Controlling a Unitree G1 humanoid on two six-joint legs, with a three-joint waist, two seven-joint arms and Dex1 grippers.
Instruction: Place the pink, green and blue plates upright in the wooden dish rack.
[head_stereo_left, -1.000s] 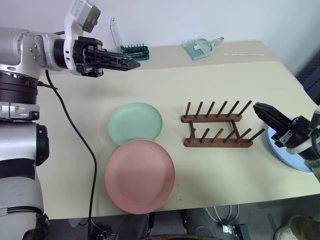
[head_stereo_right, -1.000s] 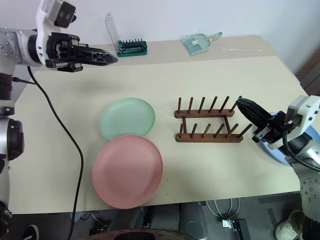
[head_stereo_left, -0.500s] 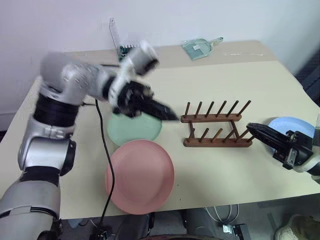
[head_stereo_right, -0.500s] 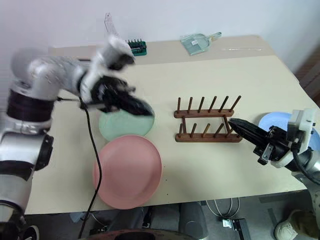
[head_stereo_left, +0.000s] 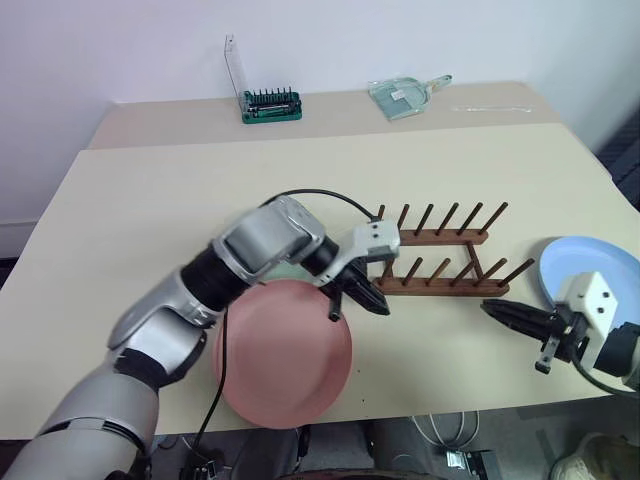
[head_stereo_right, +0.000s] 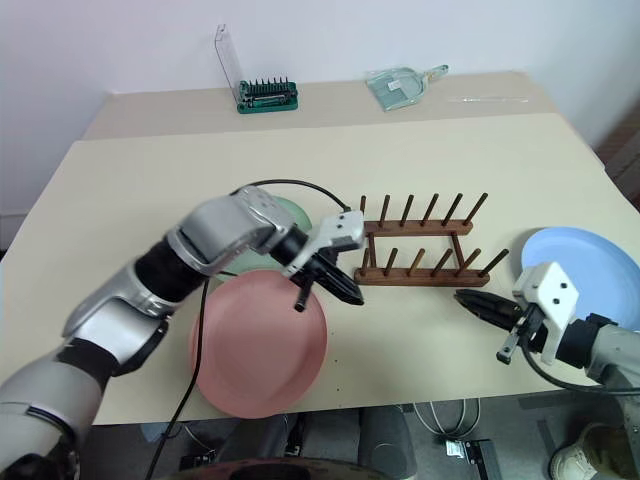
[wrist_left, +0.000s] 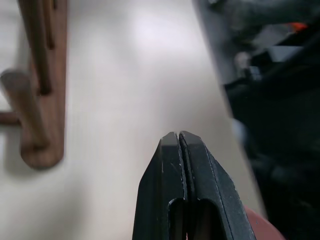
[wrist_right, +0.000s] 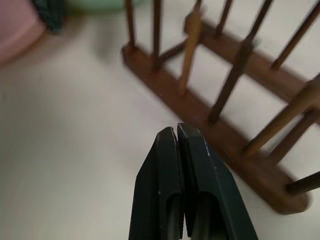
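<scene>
The left gripper (head_stereo_left: 375, 303) has its two black fingers pressed together and holds nothing. It hangs just over the pink plate's (head_stereo_left: 280, 355) edge, near the wooden dish rack (head_stereo_left: 440, 255). The right gripper (head_stereo_left: 500, 312) is also pinched tight and empty, at about 5 o'clock from the rack. The smooth round blue plate (head_stereo_left: 585, 270) lies flat at 3 o'clock. The green plate (head_stereo_right: 290, 212) peeks out behind the left arm.

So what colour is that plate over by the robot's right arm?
Light blue; the plate shows best in the right eye view.
</scene>
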